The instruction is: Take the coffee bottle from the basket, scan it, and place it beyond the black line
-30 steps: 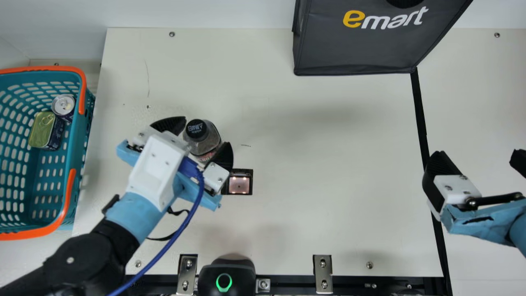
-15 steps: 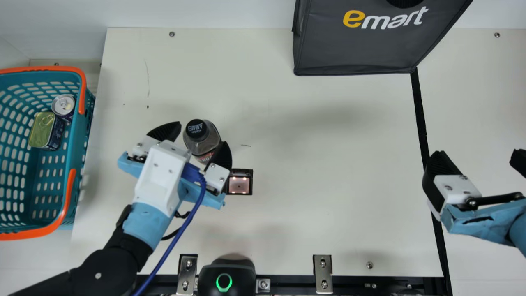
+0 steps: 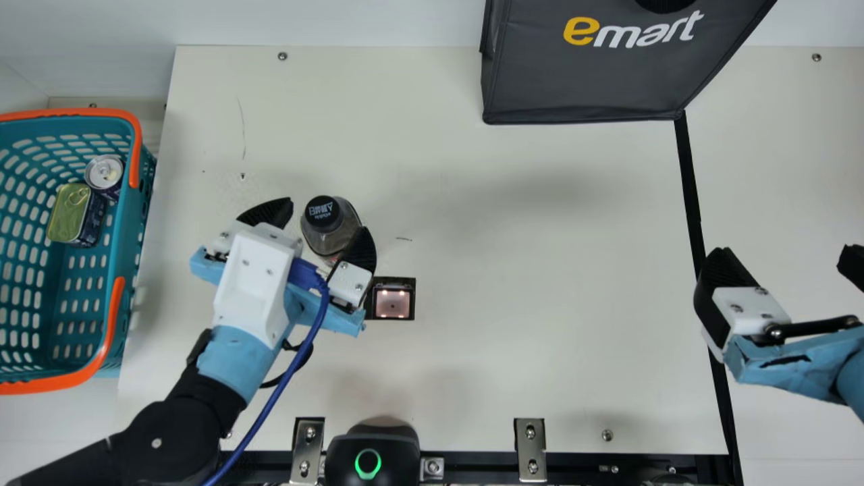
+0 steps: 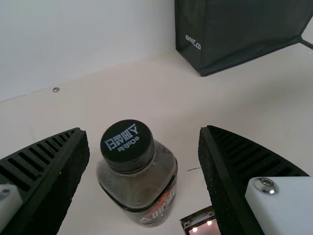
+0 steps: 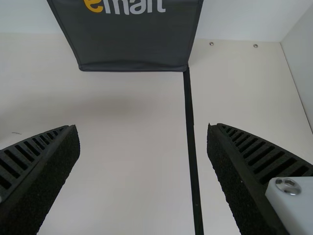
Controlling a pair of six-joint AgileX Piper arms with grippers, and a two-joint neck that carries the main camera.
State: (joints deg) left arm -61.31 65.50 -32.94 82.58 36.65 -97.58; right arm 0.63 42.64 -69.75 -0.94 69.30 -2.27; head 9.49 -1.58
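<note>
Right at the front edge, here's the black unit with its ring lit green, a sign, I'd guess, that it's powered and ready. Just in from it on the bench, the scanner window is glowing, facing up, handy for anything carried over it. And look at the right gripper, out by the black line, fingers wide apart with nothing between them; parked there, it seems well clear of the left arm's work. Now the main act: the coffee bottle stands upright on the bench, out of the basket, near the scanner and well short of the line. The left gripper has its fingers apart too, one to each side of the bottle, and the wrist view shows room on both flanks, so the bench is carrying the weight. That spread looks right for closing around the body, though it would suit letting go just as well. Whether the scan is done, I can't tell. Careful with any sideways sweep, as a finger could tip it! Over in the basket, the can and the tin sit together, out of the way, and farthest back stands the dark bag, leaving the bench's middle for the crossing.
</note>
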